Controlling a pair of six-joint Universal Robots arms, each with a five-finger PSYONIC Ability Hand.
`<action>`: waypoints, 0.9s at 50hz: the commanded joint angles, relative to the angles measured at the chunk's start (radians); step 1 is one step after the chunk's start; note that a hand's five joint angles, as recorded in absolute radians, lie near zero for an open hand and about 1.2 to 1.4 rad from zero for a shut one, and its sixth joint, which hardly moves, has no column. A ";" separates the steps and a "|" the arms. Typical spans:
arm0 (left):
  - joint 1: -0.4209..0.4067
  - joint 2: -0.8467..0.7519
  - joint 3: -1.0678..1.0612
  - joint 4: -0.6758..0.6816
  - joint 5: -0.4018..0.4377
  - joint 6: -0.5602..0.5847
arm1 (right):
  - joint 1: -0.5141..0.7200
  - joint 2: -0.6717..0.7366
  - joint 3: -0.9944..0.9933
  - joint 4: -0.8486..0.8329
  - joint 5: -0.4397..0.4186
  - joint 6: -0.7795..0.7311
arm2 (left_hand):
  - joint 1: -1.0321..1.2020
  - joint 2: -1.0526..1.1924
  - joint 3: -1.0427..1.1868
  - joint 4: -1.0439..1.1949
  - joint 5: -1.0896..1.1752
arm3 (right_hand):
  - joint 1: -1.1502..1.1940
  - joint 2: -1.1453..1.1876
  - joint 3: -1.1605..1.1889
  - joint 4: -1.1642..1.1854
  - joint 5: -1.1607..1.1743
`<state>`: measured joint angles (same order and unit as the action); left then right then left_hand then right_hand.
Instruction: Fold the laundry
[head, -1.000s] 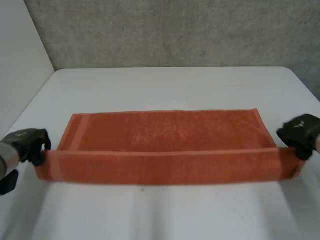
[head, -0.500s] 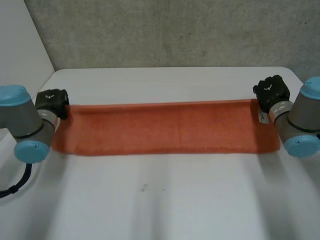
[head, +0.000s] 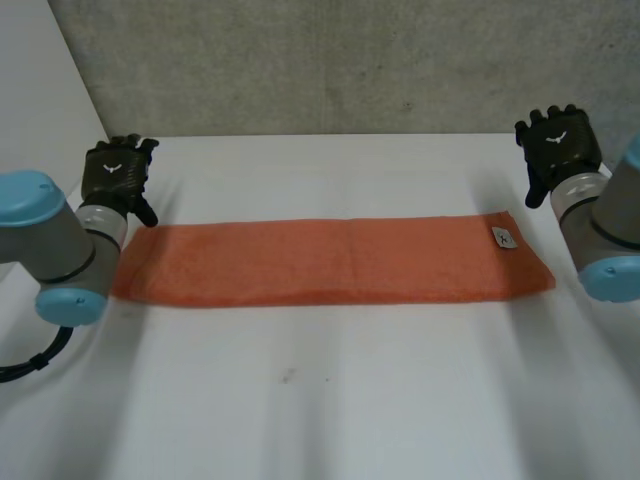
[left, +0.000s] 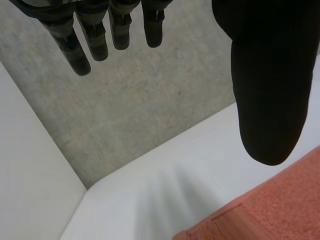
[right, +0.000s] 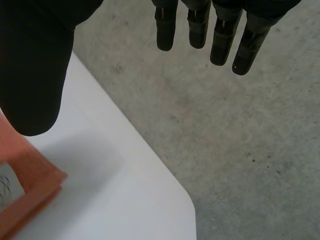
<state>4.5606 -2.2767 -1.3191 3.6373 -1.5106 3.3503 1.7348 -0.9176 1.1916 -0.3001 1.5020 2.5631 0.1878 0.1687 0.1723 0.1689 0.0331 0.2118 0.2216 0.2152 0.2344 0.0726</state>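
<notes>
An orange towel (head: 330, 262) lies flat on the white table (head: 320, 400), folded lengthwise into a long narrow strip with a small white label (head: 503, 238) at its right end. My left hand (head: 118, 176) hovers open just beyond the strip's far left corner, clear of the cloth. My right hand (head: 556, 145) is raised beyond the far right corner, open too. In the left wrist view the straight fingers (left: 95, 35) and thumb hold nothing, with the towel's corner (left: 260, 215) below. The right wrist view shows spread fingers (right: 220, 35) above the towel's right corner (right: 30, 185).
A grey concrete wall (head: 330, 60) rises behind the table's far edge, and a white panel (head: 40, 110) stands along the left side. The table's rounded far right corner (right: 175, 200) lies under my right hand.
Both hands carried the towel's near edge over to the far edge, let it go and lifted away open. The towel is now a narrower folded strip.
</notes>
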 joint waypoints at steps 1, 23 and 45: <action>0.001 0.166 -0.182 -0.006 0.006 -0.011 | -0.015 -0.167 0.197 0.024 -0.069 0.046 | -0.013 0.006 0.002 0.006 -0.033 | -0.030 -0.040 -0.033 -0.053 -0.065; -0.055 0.399 -0.496 -0.009 -0.002 -0.107 | -0.178 -0.076 0.326 0.188 -0.255 0.054 | -0.013 0.006 0.002 0.006 -0.033 | 0.372 0.363 0.369 0.350 0.337; -0.054 0.416 -0.502 -0.009 -0.002 -0.118 | -0.296 0.013 0.238 0.142 -0.214 0.019 | -0.013 0.006 0.002 0.006 -0.033 | 1.184 1.175 1.181 1.162 1.149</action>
<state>4.5051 -1.8736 -1.8212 3.6278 -1.5129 3.2331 1.5060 -0.8965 1.4471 -0.1626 1.2649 2.5986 0.1784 0.1650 0.1675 0.1680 0.0329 0.9527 1.1815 1.1820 1.1898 0.9613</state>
